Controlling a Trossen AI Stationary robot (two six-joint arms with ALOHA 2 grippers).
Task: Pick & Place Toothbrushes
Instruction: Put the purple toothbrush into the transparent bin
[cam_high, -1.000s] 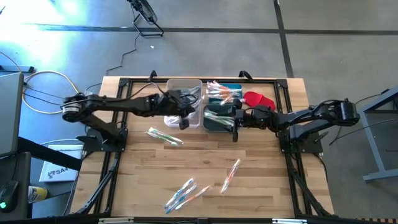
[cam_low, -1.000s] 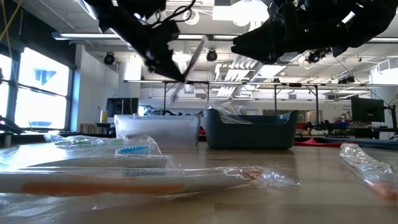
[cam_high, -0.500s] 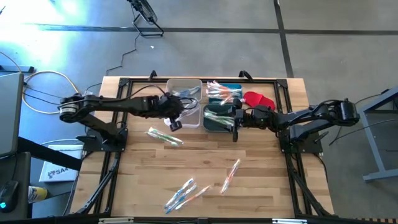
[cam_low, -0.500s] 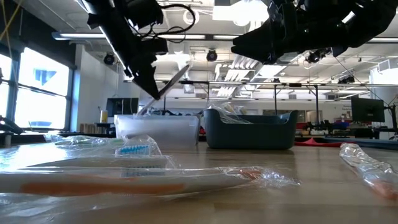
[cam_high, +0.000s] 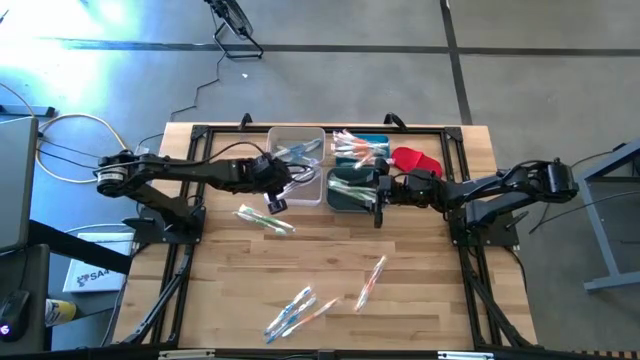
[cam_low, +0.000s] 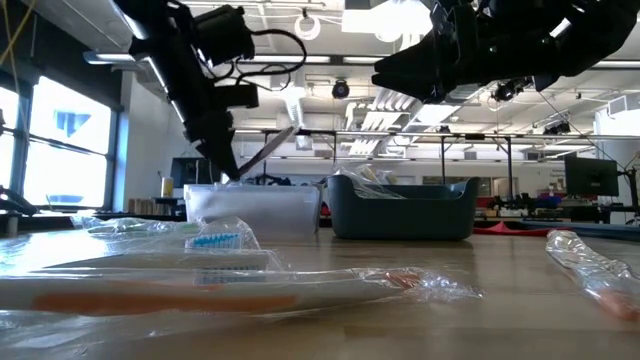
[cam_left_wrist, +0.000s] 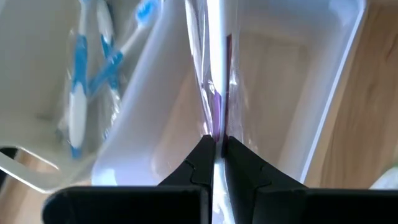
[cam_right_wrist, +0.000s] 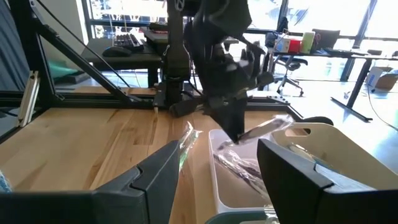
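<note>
Your left tool (cam_left_wrist: 217, 146) pinches a wrapped toothbrush (cam_left_wrist: 214, 74) over the clear bin (cam_high: 296, 140) near the surface's far edge. Your right tool (cam_right_wrist: 214, 165) waits spread beside the dark bin (cam_high: 350, 190).

Both arms are dark, nearly black, built of slim tubular links joined by thicker rounded joint housings. The left arm (cam_high: 190, 170) ends at its shoulder in a silvery-grey round cap, the one pale part, on the side away from the clear bin (cam_high: 296, 160). Thin black cables loop loosely along its wrist block, which looks boxy and angular. The left end effector (cam_left_wrist: 215, 163) has two matte black fingers with flat, wedge-shaped tips. The right arm (cam_high: 500, 185) is equally dark, with a bulky rounded shoulder. The right end effector (cam_right_wrist: 217, 180) has broad, black, slab-like fingers with bevelled edges.
</note>
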